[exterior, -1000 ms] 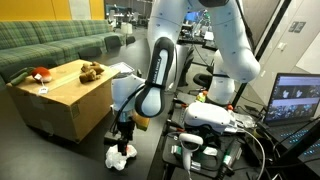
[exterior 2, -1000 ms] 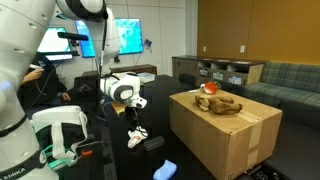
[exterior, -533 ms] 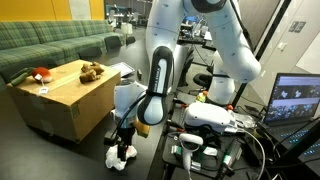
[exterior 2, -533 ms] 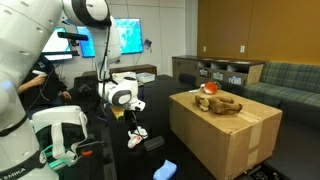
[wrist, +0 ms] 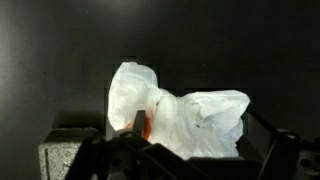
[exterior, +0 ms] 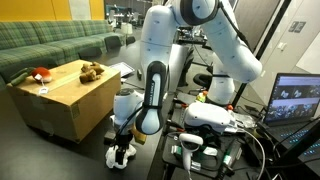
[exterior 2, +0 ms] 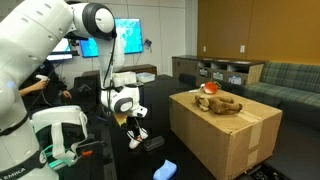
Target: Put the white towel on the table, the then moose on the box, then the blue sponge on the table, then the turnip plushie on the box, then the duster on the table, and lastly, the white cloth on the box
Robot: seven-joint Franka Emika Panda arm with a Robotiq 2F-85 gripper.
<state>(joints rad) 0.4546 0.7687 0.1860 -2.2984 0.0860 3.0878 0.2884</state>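
A crumpled white cloth (wrist: 185, 115) lies on the dark table (wrist: 50, 60); it also shows under the arm in both exterior views (exterior: 121, 157) (exterior 2: 139, 137). It is the only white fabric in view; a separate white towel does not show. My gripper (wrist: 190, 160) hangs open just above the cloth, one finger on each side of it. The tan box (exterior: 60, 98) (exterior 2: 225, 135) carries the brown moose (exterior: 92, 71) (exterior 2: 226, 103) and the red-and-white turnip plushie (exterior: 39, 73) (exterior 2: 207, 90). The blue sponge (exterior 2: 155, 144) lies on the table beside the cloth. The duster is not discernible.
A white robot base and cabling (exterior: 210, 125) stand close to the arm, with a laptop (exterior: 295, 100) beyond. A green sofa (exterior: 50, 40) stands behind the box.
The arm has bent and lowered the gripper onto the white cloth. The jaws stay open; the cloth and the items on the box have not moved.
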